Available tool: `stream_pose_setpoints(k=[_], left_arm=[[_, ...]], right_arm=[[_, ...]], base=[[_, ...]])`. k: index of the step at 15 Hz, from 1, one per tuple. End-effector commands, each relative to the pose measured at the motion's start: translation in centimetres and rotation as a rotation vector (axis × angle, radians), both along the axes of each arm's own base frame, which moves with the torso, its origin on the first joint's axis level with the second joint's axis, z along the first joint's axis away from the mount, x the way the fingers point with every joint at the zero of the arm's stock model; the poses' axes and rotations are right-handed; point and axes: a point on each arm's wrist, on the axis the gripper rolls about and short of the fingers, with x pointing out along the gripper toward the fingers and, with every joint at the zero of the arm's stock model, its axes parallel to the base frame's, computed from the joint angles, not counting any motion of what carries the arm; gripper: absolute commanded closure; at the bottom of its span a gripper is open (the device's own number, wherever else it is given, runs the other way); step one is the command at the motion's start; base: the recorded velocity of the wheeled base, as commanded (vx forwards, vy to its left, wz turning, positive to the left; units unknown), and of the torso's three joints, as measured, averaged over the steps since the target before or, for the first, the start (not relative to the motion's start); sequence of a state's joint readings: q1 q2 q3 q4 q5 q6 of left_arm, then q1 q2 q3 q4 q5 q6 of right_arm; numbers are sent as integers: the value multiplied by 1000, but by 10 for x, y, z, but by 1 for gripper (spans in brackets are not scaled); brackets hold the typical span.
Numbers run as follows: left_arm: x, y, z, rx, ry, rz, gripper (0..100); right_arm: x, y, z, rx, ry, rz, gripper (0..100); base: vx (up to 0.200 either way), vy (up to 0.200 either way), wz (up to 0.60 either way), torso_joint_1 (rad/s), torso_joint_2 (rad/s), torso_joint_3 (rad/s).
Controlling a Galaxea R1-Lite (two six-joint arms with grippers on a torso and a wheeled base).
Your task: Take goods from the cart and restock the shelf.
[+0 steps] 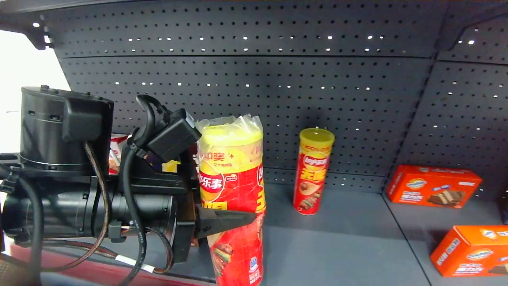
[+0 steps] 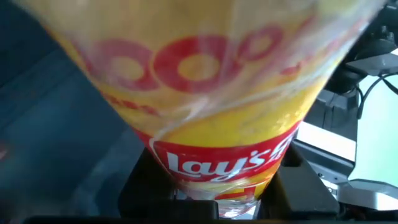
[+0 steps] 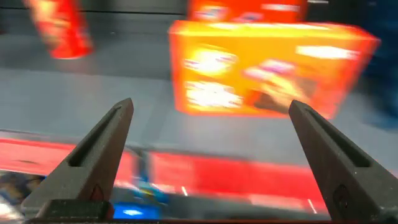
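Note:
My left gripper is shut on a tall red and yellow chip can wrapped in clear plastic, holding it upright over the front of the grey shelf. One dark finger crosses the can's front. The left wrist view looks down the same can between the jaws. A second, smaller chip can stands upright farther back on the shelf. My right gripper is open with nothing between its fingers, near the shelf's red front edge, facing an orange box.
Two orange snack boxes lie on the shelf's right side. A perforated dark back panel closes the rear. Red and white packages sit behind my left arm. Bare shelf lies between the cans and the boxes.

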State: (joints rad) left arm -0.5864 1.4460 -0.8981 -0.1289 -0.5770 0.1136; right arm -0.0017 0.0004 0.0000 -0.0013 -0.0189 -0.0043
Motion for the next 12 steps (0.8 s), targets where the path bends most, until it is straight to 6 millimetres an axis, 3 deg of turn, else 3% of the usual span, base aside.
stream_pose_setpoints(k=[1,12], left_arm=[[0,0,-1,3,4,1,100],[-2,3,-5,11,15,10,100]], right_arm=[[0,0,0,0,1,1,0],[5,1,2,-32,67,-41,0]], base=[[0,0,0,0,0,0],[0,0,0,0,0,0]])
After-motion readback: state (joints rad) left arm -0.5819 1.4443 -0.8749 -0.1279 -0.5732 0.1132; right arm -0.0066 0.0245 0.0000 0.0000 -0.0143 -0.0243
